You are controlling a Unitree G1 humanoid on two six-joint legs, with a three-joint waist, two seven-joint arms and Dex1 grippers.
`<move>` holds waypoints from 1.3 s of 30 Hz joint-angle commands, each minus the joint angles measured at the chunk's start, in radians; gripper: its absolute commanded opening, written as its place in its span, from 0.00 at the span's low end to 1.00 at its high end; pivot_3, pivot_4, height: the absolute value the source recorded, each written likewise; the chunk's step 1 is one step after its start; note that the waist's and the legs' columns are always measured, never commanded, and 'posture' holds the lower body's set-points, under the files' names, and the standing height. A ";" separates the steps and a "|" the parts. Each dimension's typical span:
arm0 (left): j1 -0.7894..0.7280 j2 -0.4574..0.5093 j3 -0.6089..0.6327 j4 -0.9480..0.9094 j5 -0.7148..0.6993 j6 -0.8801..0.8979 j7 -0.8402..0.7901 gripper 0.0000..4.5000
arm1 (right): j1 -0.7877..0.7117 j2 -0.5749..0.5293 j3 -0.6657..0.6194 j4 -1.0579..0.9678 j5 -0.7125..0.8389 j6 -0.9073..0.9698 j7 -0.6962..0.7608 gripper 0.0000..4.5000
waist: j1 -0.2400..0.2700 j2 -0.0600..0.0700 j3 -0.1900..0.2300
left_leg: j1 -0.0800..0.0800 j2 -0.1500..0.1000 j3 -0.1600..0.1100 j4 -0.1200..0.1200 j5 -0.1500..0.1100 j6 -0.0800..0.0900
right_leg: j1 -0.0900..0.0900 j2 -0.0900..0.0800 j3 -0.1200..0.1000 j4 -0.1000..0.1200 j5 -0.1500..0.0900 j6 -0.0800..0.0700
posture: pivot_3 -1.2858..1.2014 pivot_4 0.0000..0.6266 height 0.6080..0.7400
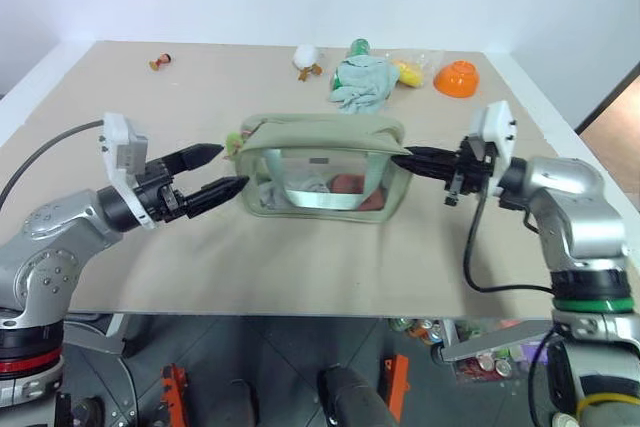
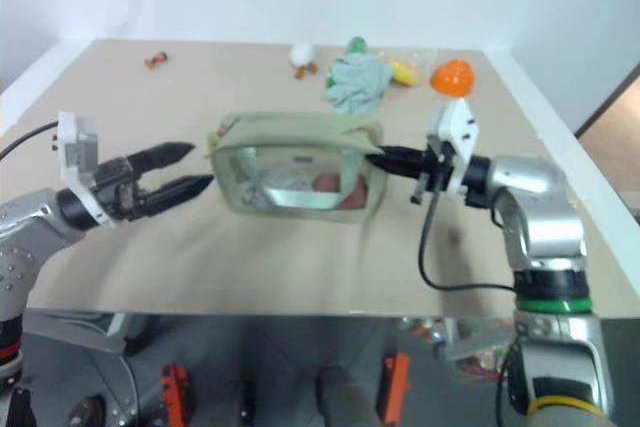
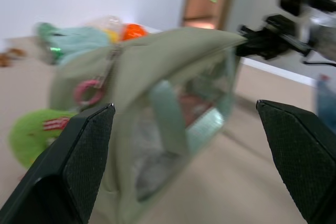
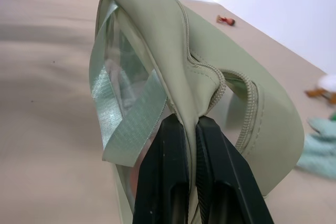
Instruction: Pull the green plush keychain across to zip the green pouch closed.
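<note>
We had our right hand (image 4: pixel 191 124) pinched tight on the green pouch (image 1: pixel 325 172) end. The green plush keychain (image 3: pixel 34 132) lay at the opposite end, just beside our wide-open, empty left hand (image 1: pixel 215 169), the nearer one.

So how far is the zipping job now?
Done: the right gripper is shut on the green pouch, pinching its end fabric. In hand: the open left gripper hangs beside the green plush keychain. Left: grasp it and pull; the zipper gapes.
</note>
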 commanded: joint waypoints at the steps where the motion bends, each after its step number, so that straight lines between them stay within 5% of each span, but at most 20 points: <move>1: -0.037 0.037 -0.033 -0.038 -0.031 0.026 -0.086 1.00 | 0.033 -0.037 -0.060 -0.118 0.050 0.038 -0.040 0.00 | 0.000 0.000 0.000 | 0.000 0.000 0.000 0.001 0.000 0.000 | 0.000 0.000 0.000 0.000 0.000 0.000 | 0.52 0.24 0.98; 20: -0.153 -0.004 -0.154 0.041 0.089 -0.035 -0.210 1.00 | 0.200 -0.093 -0.096 -0.188 0.117 0.087 -0.102 0.00 | 0.005 0.002 0.001 | 0.000 -0.001 0.000 0.009 0.000 0.001 | 0.003 0.000 0.000 0.001 0.001 0.000 | 0.52 0.24 0.98; 21: -0.156 -0.006 -0.147 0.046 0.096 -0.042 -0.205 1.00 | 0.201 -0.098 -0.094 -0.188 0.120 0.092 -0.098 0.16 | 0.005 0.002 0.001 | 0.000 -0.001 0.000 0.009 0.000 0.001 | 0.003 0.000 0.000 0.001 0.001 0.000 | 0.52 0.24 0.98; 31: -0.123 -0.045 -0.031 0.093 0.173 -0.143 -0.047 1.00 | 0.180 -0.082 -0.108 -0.220 0.121 0.064 -0.184 0.91 | 0.005 0.002 0.001 | 0.000 0.000 0.000 0.010 0.000 0.001 | 0.003 0.000 0.000 0.003 0.001 0.000 | 0.52 0.24 0.98; 39: -0.074 -0.088 -0.032 0.051 0.170 -0.159 -0.008 1.00 | 0.229 -0.047 -0.109 -0.297 0.161 0.137 -0.284 0.91 | 0.006 0.002 0.001 | 0.000 -0.001 -0.001 0.010 0.000 0.001 | 0.003 0.000 0.000 0.003 0.001 0.000 | 0.52 0.24 0.98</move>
